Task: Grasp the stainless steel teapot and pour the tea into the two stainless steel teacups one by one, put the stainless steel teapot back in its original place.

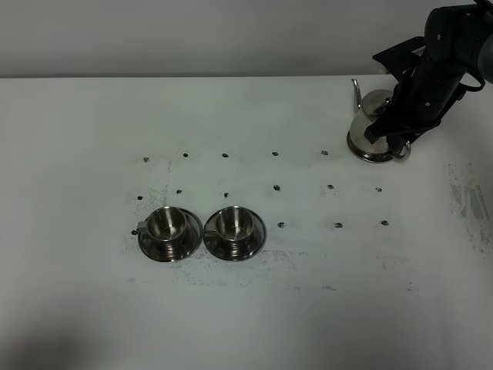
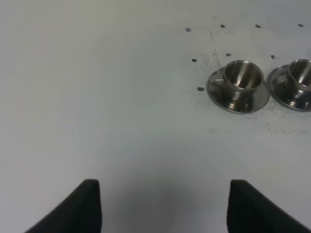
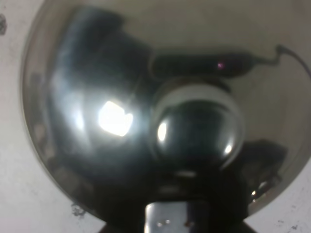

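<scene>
One arm (image 1: 443, 58) bent down over teapot (image 1: 363, 127), right pincer (image 1: 389, 132) seemingly at handle

The right arm (image 1: 443, 54) slants down and forward, bent at the wrist so that the right gripper (image 1: 389, 137) points steeply downward. Its jaws are nearly closed. The left gripper (image 2: 163, 208) slants forward and down, its two dark fingertips (image 2: 90, 206) spread wide, with nothing between the jaws.
</scene>
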Robot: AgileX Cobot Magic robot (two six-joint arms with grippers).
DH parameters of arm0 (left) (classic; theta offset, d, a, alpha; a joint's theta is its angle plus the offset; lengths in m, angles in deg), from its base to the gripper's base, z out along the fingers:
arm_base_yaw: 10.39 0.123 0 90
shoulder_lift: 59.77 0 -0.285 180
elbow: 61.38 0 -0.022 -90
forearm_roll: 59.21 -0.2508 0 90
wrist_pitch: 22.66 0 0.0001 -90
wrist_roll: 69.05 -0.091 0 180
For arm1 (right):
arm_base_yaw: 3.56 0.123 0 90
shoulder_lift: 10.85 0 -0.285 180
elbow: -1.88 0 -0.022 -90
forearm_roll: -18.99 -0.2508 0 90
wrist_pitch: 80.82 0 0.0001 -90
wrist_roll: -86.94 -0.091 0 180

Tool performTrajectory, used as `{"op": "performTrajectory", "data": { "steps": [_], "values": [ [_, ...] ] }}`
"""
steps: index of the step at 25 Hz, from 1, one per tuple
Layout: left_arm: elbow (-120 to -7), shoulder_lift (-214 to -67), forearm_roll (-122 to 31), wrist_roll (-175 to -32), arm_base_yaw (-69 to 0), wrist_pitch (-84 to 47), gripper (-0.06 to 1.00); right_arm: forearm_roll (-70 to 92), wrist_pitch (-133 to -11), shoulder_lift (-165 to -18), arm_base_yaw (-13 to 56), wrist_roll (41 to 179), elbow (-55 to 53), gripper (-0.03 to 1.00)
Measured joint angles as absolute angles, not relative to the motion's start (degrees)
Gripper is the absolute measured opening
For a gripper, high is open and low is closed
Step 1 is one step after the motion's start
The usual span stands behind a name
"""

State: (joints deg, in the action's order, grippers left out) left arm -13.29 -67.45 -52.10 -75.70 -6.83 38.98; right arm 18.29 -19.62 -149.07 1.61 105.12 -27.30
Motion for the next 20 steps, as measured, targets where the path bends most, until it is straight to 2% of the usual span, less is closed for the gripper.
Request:
{"op": "performTrajectory", "data": {
  "steps": [14, 20],
  "values": [
    [-13.3, -67.4, -52.1, -75.7, -6.8, 39.0, 0.54, 15.8, -19.3, -142.7, 2.0, 107.7, -27.2, 0.17],
    [-13.3, -67.4, -52.1, -75.7, -6.8, 39.0, 0.54, 15.5, -16.8, -140.6, 7.6, 115.0, -27.2, 0.17]
  ]
}}
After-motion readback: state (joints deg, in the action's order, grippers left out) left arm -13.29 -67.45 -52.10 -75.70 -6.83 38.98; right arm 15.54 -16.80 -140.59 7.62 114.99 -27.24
